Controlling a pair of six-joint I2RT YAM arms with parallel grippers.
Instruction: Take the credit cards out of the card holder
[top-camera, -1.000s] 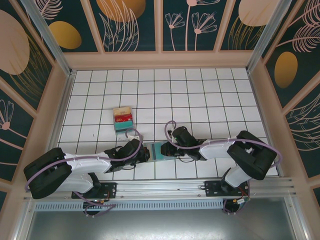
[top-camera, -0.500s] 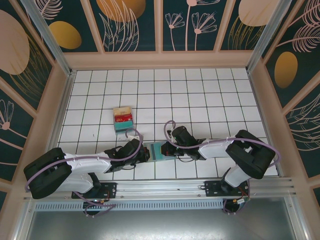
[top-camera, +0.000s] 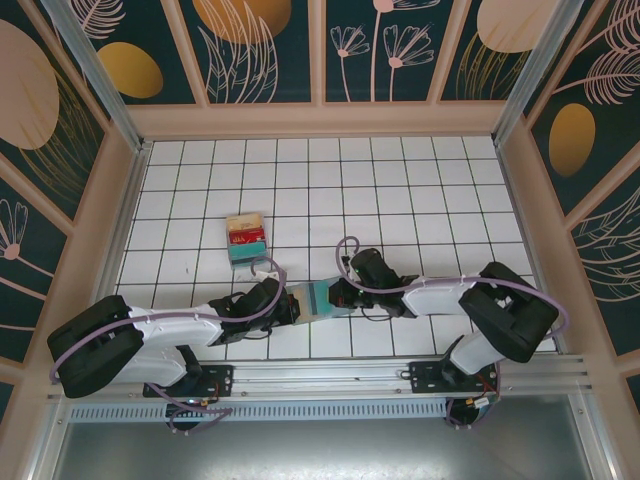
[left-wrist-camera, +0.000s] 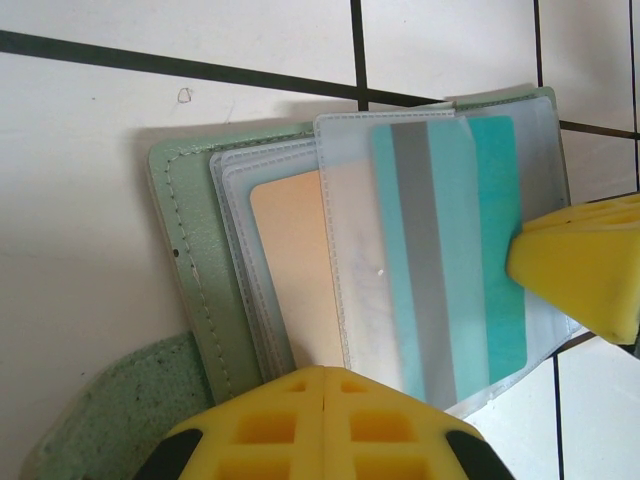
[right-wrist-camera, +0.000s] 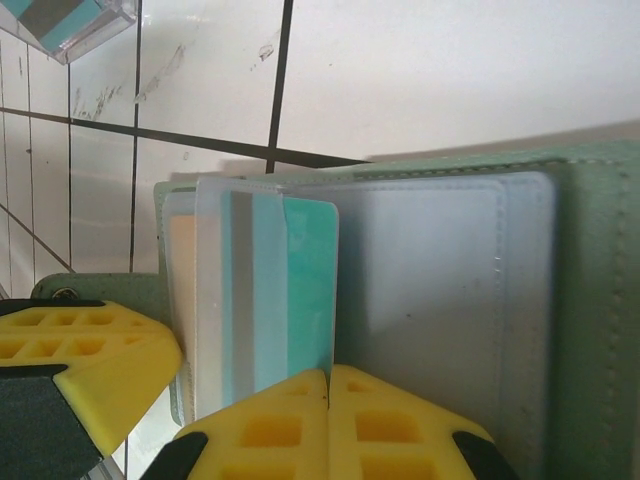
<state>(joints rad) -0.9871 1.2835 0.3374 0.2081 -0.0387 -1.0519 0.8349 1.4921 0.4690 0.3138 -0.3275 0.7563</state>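
Pinching w/ both pincers fully closed: my left pincer (left-wrist-camera: 325, 385) clamps the near edge of the card holder (top-camera: 318, 300), which lies open on the table (top-camera: 400, 200) betw. the two arms, close to the front. My right pincer (right-wrist-camera: 328, 385) seems to nip the end of the teal card (left-wrist-camera: 490, 250) in its clear sleeve (left-wrist-camera: 355, 250). The tan card (left-wrist-camera: 295, 260) sits in the next pocket, not out yet. To do it well: left anchors firmly, right draws straight along the slot, flat, no twist, so only the card slides. If the sleeve lifts too, re-grip on card alone.
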